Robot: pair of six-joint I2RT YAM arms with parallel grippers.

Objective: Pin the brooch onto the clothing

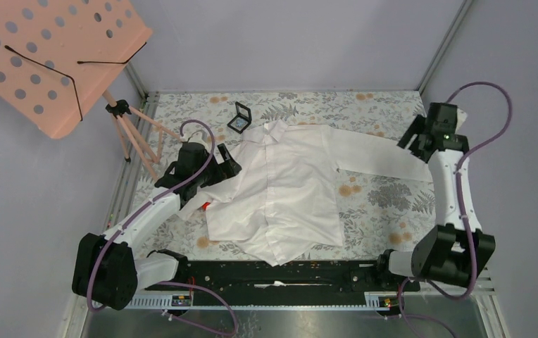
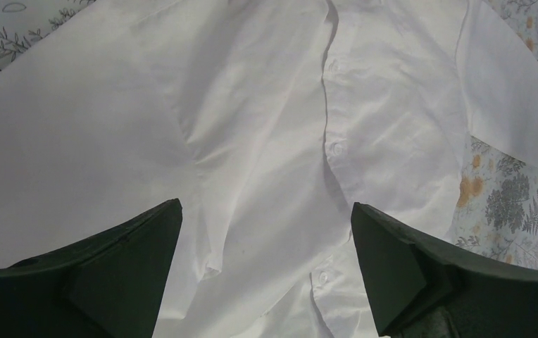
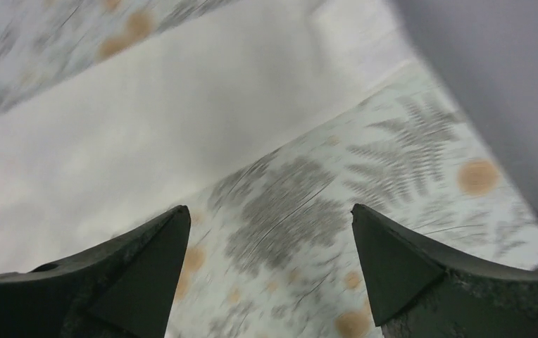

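The clothing, a white collared shirt (image 1: 287, 190), lies flat on the flowered cloth with its buttoned front up and collar toward the back. My left gripper (image 1: 229, 167) hovers at the shirt's left shoulder, open. In the left wrist view its jaws (image 2: 265, 205) stand wide over the button placket (image 2: 333, 148) with nothing between them. My right gripper (image 1: 408, 143) is open over the end of the right sleeve. In the blurred right wrist view it (image 3: 270, 210) is over bare tablecloth, beside the sleeve (image 3: 146, 127). I cannot make out the brooch in any view.
A small black square case (image 1: 239, 117) lies open just behind the collar. A pink perforated music stand (image 1: 48, 56) on tripod legs (image 1: 136, 137) leans over the back left corner. A small red piece (image 1: 207, 205) shows by the left arm. Grey walls close both sides.
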